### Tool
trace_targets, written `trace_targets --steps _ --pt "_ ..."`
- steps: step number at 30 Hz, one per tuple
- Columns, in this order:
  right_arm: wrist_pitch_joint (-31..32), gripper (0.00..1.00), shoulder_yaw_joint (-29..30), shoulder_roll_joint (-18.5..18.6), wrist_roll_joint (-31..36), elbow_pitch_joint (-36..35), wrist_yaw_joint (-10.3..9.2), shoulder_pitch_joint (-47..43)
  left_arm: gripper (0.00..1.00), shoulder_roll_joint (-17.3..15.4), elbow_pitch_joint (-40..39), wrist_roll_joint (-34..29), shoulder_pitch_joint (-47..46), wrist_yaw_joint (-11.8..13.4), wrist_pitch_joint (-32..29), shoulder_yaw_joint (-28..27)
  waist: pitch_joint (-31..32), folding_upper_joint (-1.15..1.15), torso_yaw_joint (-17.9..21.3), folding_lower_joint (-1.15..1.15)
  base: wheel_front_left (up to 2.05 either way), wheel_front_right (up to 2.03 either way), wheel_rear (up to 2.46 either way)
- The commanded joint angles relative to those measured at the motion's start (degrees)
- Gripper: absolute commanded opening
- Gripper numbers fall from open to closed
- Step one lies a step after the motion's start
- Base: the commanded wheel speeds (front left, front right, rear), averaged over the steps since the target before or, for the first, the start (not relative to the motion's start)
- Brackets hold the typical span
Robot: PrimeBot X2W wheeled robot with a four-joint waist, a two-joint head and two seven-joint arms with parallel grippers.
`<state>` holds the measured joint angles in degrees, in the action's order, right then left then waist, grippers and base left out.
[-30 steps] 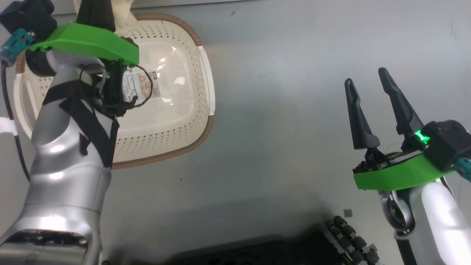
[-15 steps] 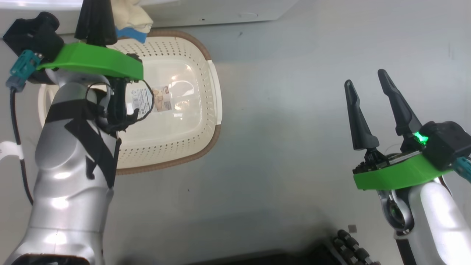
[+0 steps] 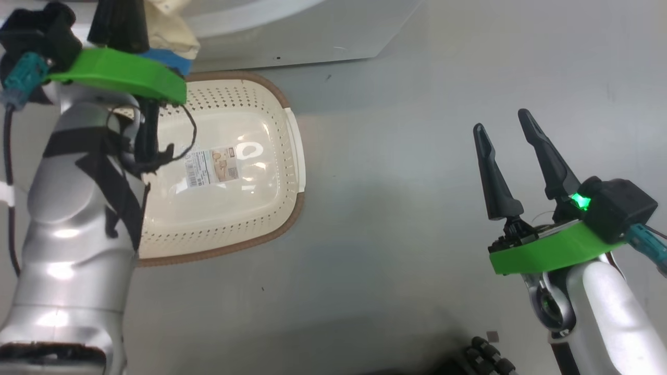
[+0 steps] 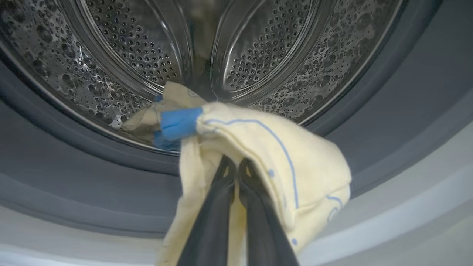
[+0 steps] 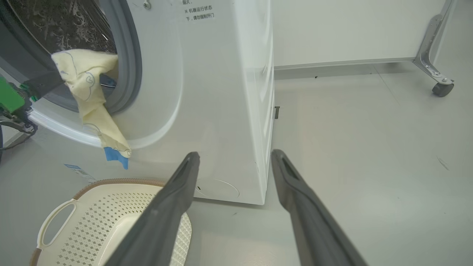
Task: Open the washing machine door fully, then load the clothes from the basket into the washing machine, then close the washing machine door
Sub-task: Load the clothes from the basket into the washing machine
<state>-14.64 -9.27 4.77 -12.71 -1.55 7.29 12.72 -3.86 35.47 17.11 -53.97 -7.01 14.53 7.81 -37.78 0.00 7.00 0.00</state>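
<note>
Pale yellow cloth w/ blue line drawings: 1 garment (image 4: 273, 147), pinched by the left gripper (image 4: 236, 164), fingers pressed together on it, at the mouth of the washing machine (image 5: 221, 92). Counts: 1 basket (image 3: 271, 120), 1 label (image 3: 213, 166) on its floor, 2 grippers, 2 blue patches on the cloth in the right wrist view. Can't tell if the fold lying against the steel drum (image 4: 258, 48) is a 2nd piece or the same one. The right gripper (image 3: 501, 121) has its fingers spread wide, well apart from the basket, over grey floor (image 3: 396, 208).

Garment's long axis is approx vertical. Top end sits at the grey gasket (image 4: 74, 177), the rest hangs down the machine's front, blue tip lowest, pointing at the basket below. Basket's long axis runs L–R across the head view.

Vs 1 s ago: head cam has shifted, so the whole view slid. Rel. to the basket, the left wrist was over the label, partly hiding it. Now it's up at the far rim and the label shows whole. More cloth + a blue band visible by the left fingers. Right gripper same spread.
</note>
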Motion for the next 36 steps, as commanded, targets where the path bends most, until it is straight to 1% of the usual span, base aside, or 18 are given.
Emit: trace_targets --steps 1,10,16,21,26,36 --pt "-0.36 1.0 -1.14 -0.1 -0.47 -1.39 0.2 -1.09 0.0 -2.52 -1.46 -0.96 -3.42 0.25 -0.26 -0.7 0.13 0.0 0.48 0.0 0.0 0.0 0.0" --pt "-0.36 1.0 -2.16 -0.67 -1.33 -0.68 0.2 -0.99 0.0 -5.82 2.98 -2.77 -13.71 0.75 -4.06 0.29 0.15 0.0 2.86 0.0 0.0 0.0 0.0" --pt "-0.36 1.0 -2.53 -1.02 -1.83 -0.24 0.2 -1.56 0.0 -8.26 6.38 -5.01 -18.34 0.97 -7.18 2.12 0.28 0.0 4.12 0.0 0.0 0.0 0.0" --pt "-0.36 1.0 -2.79 -1.26 -2.17 -0.47 0.2 -1.93 0.0 -10.21 9.59 -6.1 -21.65 0.94 -10.2 3.21 -1.11 0.0 5.11 0.0 0.0 0.0 0.0" --pt "-0.36 1.0 -2.86 -1.49 -2.58 -0.63 0.2 -2.38 0.0 -10.78 11.34 -5.68 -24.84 1.16 -11.72 3.13 -3.48 0.0 5.62 0.0 0.0 0.0 0.0" --pt "-0.36 1.0 -3.75 -1.79 -2.97 -0.73 0.2 -2.6 0.0 -12.47 14.7 -7.76 -31.69 1.93 -13.68 5.28 -6.84 0.0 6.44 0.0 0.0 0.0 0.0"
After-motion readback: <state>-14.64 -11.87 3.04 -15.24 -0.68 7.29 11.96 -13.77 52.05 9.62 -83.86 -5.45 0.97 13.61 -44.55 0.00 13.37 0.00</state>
